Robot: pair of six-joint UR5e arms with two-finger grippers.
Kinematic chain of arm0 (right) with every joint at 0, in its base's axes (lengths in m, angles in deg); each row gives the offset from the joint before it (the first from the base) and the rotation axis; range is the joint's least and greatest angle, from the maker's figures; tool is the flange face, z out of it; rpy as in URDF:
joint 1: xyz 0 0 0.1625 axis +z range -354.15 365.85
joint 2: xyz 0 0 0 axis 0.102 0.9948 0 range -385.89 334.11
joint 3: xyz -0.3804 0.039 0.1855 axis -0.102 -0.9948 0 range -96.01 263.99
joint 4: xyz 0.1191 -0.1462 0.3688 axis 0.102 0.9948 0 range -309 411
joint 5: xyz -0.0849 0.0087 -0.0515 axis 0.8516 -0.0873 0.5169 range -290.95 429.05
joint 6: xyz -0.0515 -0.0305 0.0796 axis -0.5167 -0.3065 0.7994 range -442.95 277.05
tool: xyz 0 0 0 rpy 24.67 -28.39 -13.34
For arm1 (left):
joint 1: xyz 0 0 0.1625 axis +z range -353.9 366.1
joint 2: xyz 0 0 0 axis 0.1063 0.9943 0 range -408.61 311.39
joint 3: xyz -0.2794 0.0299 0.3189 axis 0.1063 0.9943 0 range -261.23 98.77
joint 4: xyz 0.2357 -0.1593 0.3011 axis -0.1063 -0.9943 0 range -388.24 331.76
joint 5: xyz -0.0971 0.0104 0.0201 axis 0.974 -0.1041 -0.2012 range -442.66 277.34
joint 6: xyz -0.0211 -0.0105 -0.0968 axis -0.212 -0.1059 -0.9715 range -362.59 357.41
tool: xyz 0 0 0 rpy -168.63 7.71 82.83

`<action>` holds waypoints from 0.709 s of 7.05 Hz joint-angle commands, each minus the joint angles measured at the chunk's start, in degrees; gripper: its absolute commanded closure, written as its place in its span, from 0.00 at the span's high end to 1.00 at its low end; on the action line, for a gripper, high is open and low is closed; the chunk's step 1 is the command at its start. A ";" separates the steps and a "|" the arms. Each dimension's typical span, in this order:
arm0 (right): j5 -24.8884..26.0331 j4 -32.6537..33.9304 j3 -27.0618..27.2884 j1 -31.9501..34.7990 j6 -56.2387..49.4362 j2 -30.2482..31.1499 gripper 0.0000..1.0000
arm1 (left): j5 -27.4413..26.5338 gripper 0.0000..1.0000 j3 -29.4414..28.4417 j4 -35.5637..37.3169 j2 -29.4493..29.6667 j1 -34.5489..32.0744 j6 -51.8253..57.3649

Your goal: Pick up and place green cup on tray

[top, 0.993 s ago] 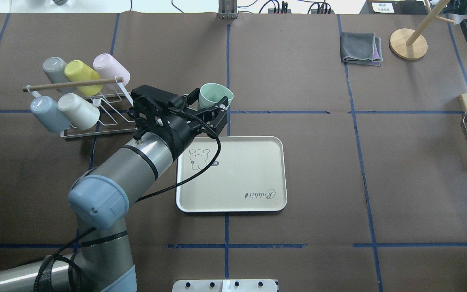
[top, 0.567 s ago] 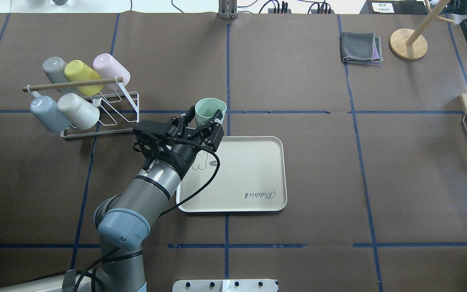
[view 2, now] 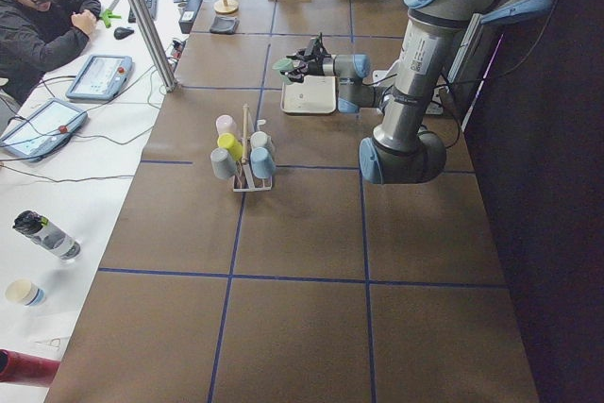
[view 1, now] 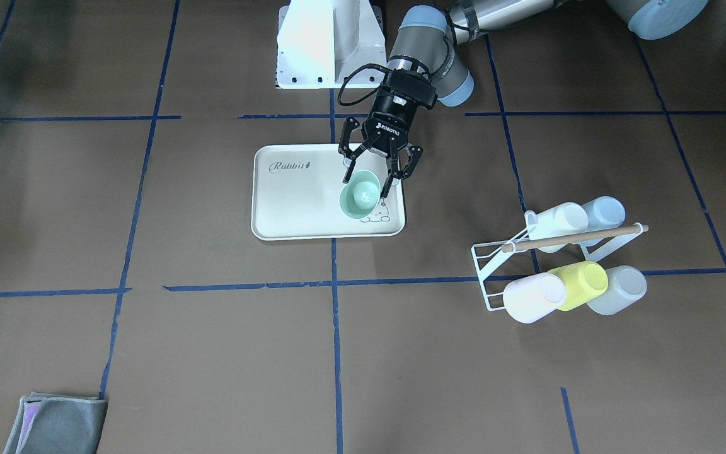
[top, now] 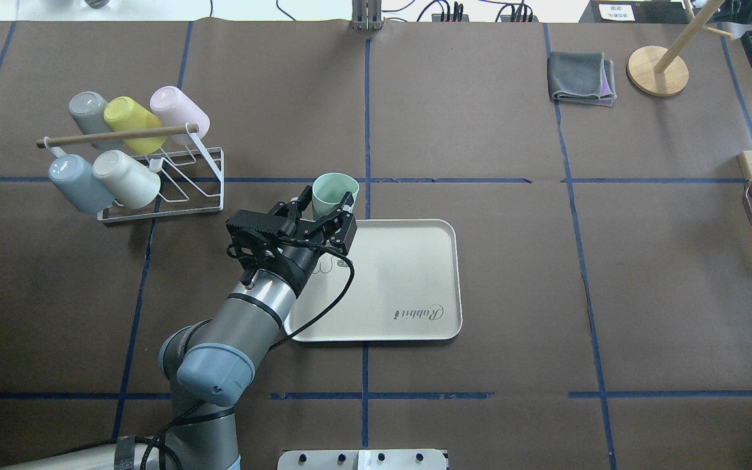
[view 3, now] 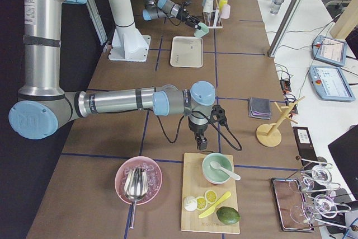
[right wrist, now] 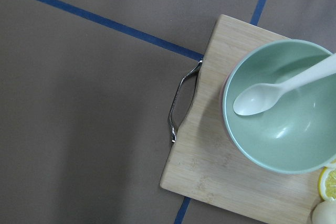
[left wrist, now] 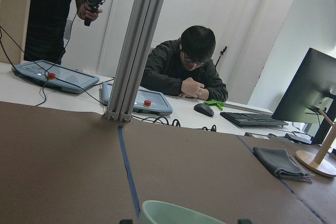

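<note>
The pale mint-green cup [view 1: 360,194] is held in my left gripper [view 1: 367,185], mouth tipped away from the robot, well above the tray's corner by the rabbit drawing. The fingers are shut on its sides. In the overhead view the green cup [top: 335,190] shows just past the far left corner of the cream tray [top: 402,274], with my left gripper [top: 328,207] behind it. Its rim [left wrist: 173,214] shows at the bottom of the left wrist view. My right gripper [view 3: 199,143] shows only in the exterior right view, over a cutting board; it is open.
A white wire rack [top: 167,176] with several pastel cups stands left of the tray. A grey cloth [top: 580,78] and a wooden stand [top: 657,70] are at the far right. A cutting board [right wrist: 210,145] with a green bowl [right wrist: 283,114] lies under the right wrist.
My left arm has lowered, carrying the green cup down toward the tray's far left corner.
</note>
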 commanded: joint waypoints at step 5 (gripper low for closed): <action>0.08 0.02 -0.16 0.00 -0.08 0.03 0.99 | 0.08 0.70 -1.70 -0.37 0.99 3.82 3.91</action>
